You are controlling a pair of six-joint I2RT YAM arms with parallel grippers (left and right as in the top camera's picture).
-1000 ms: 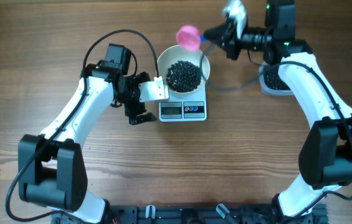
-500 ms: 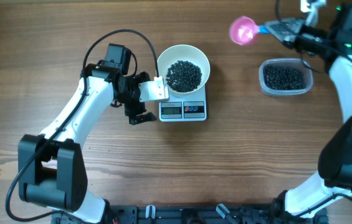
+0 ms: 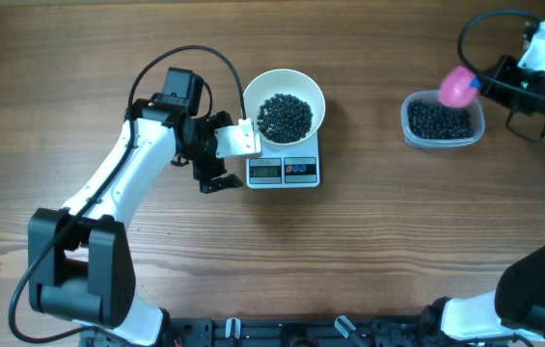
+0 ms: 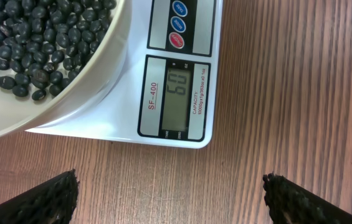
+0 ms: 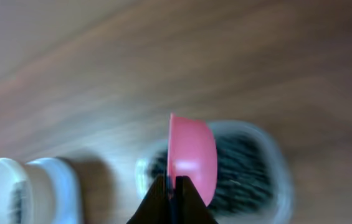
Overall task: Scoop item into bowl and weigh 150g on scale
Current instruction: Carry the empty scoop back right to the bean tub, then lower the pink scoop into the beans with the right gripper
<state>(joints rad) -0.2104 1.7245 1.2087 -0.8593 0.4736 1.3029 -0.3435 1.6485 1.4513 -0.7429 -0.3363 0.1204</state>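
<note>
Overhead, right jaws pinch a pink scoop (image 3: 457,87), apparently over the tub (image 3: 406,123); left jaws spread beside the scale (image 3: 285,172).

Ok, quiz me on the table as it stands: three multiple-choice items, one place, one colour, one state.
1. The pink scoop is: A over the clear tub; B over the bowl; C off camera.
2. The bowl on the scale is: A blue; B white; C clear.
3. The left tool is: A shut on the bowl; B shut, empty; C open.
Key: A, overhead shows it above the beans in the tub; B, its wall is white; C, its fingers stand wide apart.
</note>
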